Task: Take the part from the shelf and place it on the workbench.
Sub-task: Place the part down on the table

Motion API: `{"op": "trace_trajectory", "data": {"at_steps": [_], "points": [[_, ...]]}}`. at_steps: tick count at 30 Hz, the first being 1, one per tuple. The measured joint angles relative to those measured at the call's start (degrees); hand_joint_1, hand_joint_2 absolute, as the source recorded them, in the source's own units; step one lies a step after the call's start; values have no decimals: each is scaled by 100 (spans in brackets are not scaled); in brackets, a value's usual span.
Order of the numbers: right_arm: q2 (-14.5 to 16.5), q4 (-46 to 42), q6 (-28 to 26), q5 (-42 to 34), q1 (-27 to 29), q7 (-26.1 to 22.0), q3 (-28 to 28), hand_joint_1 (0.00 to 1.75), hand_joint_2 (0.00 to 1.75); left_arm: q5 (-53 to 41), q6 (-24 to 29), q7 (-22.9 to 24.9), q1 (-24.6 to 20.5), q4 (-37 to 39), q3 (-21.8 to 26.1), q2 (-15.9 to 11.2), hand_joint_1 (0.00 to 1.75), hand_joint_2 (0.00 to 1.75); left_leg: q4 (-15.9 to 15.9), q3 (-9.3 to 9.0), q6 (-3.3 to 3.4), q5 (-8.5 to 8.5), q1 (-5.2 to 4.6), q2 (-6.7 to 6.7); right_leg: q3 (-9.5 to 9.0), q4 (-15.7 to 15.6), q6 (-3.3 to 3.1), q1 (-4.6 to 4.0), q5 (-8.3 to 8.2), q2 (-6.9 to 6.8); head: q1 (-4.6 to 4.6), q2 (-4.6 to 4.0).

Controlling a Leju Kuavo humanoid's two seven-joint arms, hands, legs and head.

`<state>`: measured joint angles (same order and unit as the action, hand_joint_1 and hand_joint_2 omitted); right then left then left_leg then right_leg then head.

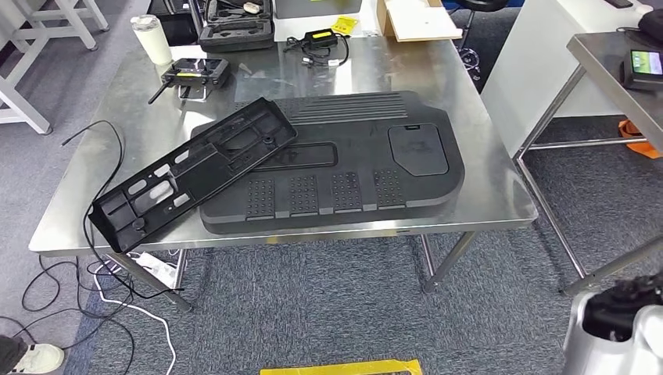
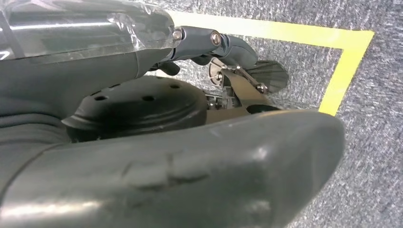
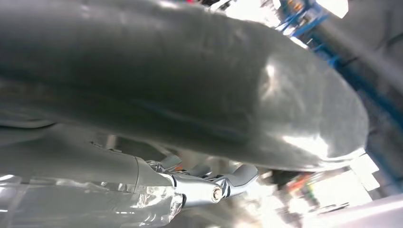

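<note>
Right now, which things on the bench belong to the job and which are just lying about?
Job: long black frame part, large black panel, steel workbench.

Lying about: remote controller, white cup, black charger with cable, open tool case.

I see a white cup and a remote controller far left, a black charger beside an open case, yellow floor tape below.
</note>
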<state>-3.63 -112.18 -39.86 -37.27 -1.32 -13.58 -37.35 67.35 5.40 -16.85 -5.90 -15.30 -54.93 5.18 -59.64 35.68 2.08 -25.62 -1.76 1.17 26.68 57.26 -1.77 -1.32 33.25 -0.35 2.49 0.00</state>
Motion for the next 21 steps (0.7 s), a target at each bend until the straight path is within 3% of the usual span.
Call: {"op": "trace_trajectory", "data": {"at_steps": [4,10,18,21], "points": [[211,473,4,-522,370,-301,-232,0,0,43,-4,1,-1,0,-2,-1,0,0,0,-2,-2,-5,1,1,-2,-1,-3,1,7,1,1,0],[485,1651,150,-838,785,-334,-525,0,0,186,-1,44,5,0,-6,-7,0,0,1,-4,-10,-16,1,-3,-6,-2,-6,-3,13,5,5,0],[801,4469,32,671,428,-472,-572,0,0,475,98,264,0,-4,-20,-11,0,0,3,-10,-13,-18,10,-16,-12,-1,-9,-12,14,15,5,0],[927,5654,326,1189,148,-160,-438,0,0,550,95,354,-1,-11,-34,-15,0,0,4,-11,-16,-17,12,-14,-19,0,-10,-19,13,11,4,0]]}}
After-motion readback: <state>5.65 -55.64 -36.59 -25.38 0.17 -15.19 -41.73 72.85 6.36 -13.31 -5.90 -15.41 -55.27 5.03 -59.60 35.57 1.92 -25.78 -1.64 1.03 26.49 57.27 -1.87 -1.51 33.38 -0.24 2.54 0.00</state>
